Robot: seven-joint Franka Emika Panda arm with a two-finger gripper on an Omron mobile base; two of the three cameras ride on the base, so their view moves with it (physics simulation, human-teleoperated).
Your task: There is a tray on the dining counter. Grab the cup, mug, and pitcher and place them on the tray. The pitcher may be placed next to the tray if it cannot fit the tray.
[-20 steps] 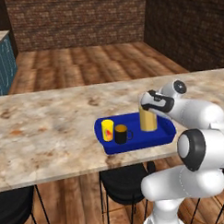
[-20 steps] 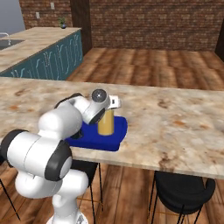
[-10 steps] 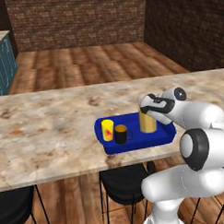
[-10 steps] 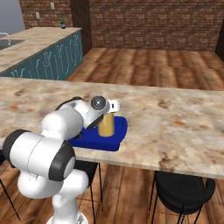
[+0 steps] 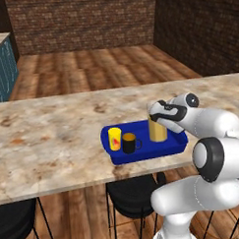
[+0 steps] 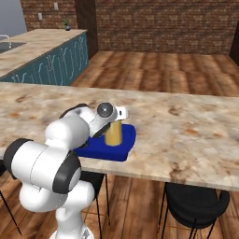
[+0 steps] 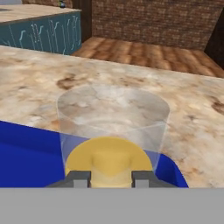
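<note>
Pitcher [image 5: 158,130]: stands upright on the right part of the tray [image 5: 142,153], my tool [image 5: 158,112] clenched on its upper part near the rim.
Tool: in the hand view the two tips [image 7: 79,179] sit on either side of the glass wall, with the yellow liquid just beyond them. I judge the grasp not yet let go.
Cup [image 5: 115,139]: on the left part of the tray, upright.
Mug [image 5: 129,142]: just beside the cup, toward the pitcher, handle turned to the pitcher's side. Clear of the pitcher, as far as I can tell.
Desk [image 5: 53,144]: the tray lies near its front edge, above the stools [image 5: 132,199].
Step in hand: setting the pitcher down and releasing it, by my reading.
How to do it well: make sure the base rests flat on the tray floor, not on the raised rim, before I spread the tips. Then release slowly and evenly so neither tip drags the glass sideways.
Leaving: back straight off along the line of the tips or lift up, staying away from the mug.
Risk: a tall pitcher with liquid tips easily, so any sideways nudge at the top matters.
</note>
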